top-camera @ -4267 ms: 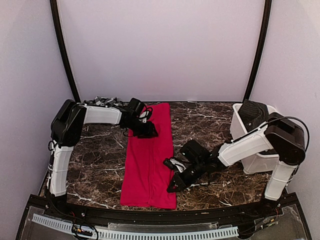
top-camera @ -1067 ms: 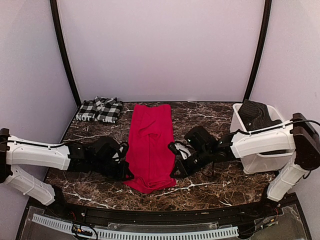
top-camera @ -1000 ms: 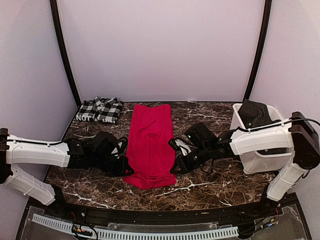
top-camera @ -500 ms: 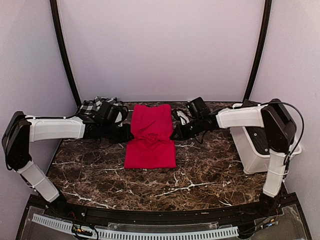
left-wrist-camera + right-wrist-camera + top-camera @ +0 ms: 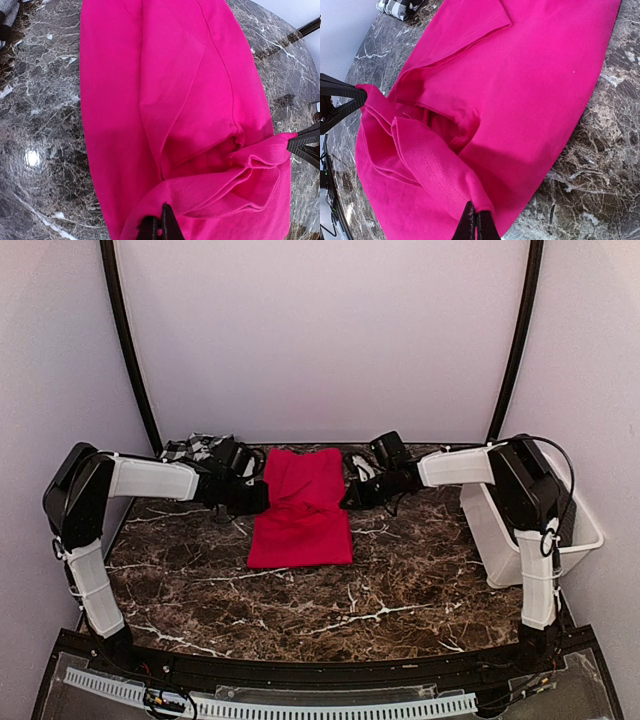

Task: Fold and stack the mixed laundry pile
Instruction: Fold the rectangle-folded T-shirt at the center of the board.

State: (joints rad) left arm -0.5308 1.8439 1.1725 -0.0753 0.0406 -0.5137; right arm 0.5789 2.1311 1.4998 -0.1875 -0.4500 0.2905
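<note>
The plain red garment (image 5: pixel 300 512) lies in the middle of the marble table, its near half doubled back over its far half. My left gripper (image 5: pixel 262 498) is shut on the folded hem at the left side (image 5: pixel 161 227). My right gripper (image 5: pixel 347 494) is shut on the same hem at the right side (image 5: pixel 476 225). Both hold the hem a little above the cloth (image 5: pixel 165 95), which bunches into loose folds between them (image 5: pixel 420 150). The black-and-white checked garment (image 5: pixel 188 448) sits at the far left corner, partly hidden behind the left arm, and its edge shows in the right wrist view (image 5: pixel 397 6).
A white plastic bin (image 5: pixel 578 536) stands at the right edge behind the right arm. Black curved frame posts (image 5: pixel 128 340) rise at the back corners against the pale wall. Bare marble (image 5: pixel 330 610) stretches from the garment to the near edge.
Both grippers have carried the red garment's near hem towards the far end, doubling it over. In the last half second they moved slightly further back and closer together.
</note>
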